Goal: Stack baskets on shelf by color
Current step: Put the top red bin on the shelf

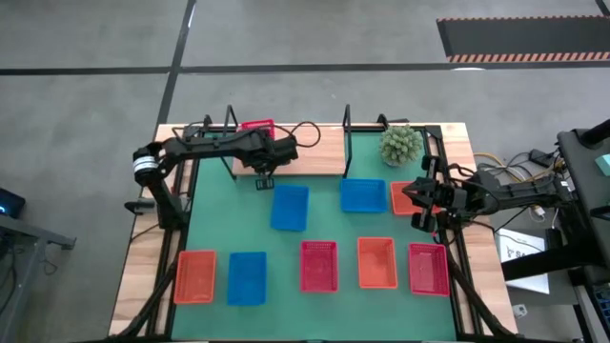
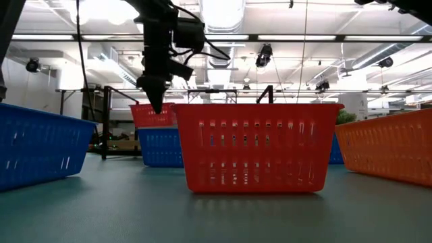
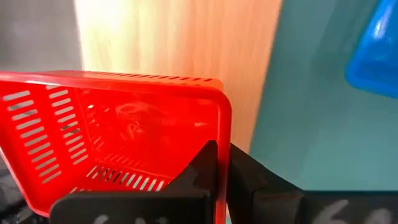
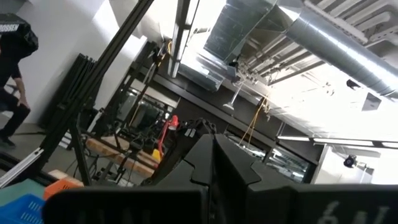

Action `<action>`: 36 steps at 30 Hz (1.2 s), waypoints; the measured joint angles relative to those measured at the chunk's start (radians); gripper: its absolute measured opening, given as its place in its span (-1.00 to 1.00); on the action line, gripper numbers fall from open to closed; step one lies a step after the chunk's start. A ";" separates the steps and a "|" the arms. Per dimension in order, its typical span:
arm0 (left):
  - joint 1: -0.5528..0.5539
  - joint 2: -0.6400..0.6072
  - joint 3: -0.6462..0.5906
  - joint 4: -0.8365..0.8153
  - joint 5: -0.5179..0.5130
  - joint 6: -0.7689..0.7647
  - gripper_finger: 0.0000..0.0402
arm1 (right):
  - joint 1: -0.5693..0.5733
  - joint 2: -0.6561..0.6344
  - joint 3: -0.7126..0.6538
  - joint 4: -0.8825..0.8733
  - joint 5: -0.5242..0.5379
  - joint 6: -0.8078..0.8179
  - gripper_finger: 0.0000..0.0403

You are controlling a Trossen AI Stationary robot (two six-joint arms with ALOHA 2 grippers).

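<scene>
My left gripper (image 1: 267, 145) reaches over the light-wood shelf (image 1: 315, 152) and is shut on a red basket (image 1: 257, 127) at the shelf's far left; the same basket shows in the left wrist view (image 3: 112, 124) and the low view (image 2: 150, 115). Whether the basket rests on the board, I cannot tell. My right gripper (image 1: 419, 205) is shut and empty at the table's right side beside an orange basket (image 1: 404, 196); its fingers (image 4: 214, 155) point sideways toward the table's middle. Other baskets stand on the green table: blue (image 1: 290, 207), blue (image 1: 362, 194), red (image 1: 319, 265). My left gripper pinches one side wall of the red basket (image 3: 221, 134) just below the rim, near a corner, with one finger (image 3: 205, 165) inside the basket and one (image 3: 249, 177) outside. The fingers point down from above. The basket sits level with its opening up, over the shelf board.
In the near row stand an orange basket (image 1: 195, 276), a blue one, a red one, an orange one (image 1: 376, 262) and a red one (image 1: 428, 269). A small green plant (image 1: 400, 145) stands right of the shelf. Black upright frames (image 1: 347, 133) stand at the shelf's ends.
</scene>
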 joint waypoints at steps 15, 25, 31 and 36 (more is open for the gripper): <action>0.084 0.013 -0.025 0.035 0.119 0.103 -1.00 | 0.000 0.000 0.000 0.012 0.000 0.046 -0.96; 0.085 0.012 -0.027 -0.088 0.156 0.130 -1.00 | 0.000 0.000 0.000 0.015 0.000 0.042 -0.96; 0.086 0.012 -0.026 -0.062 0.155 0.130 -1.00 | 0.000 0.000 0.000 0.012 0.000 0.037 -0.96; 0.086 0.012 -0.026 -0.062 0.155 0.130 -1.00 | 0.000 0.000 0.000 0.012 0.000 0.036 -0.96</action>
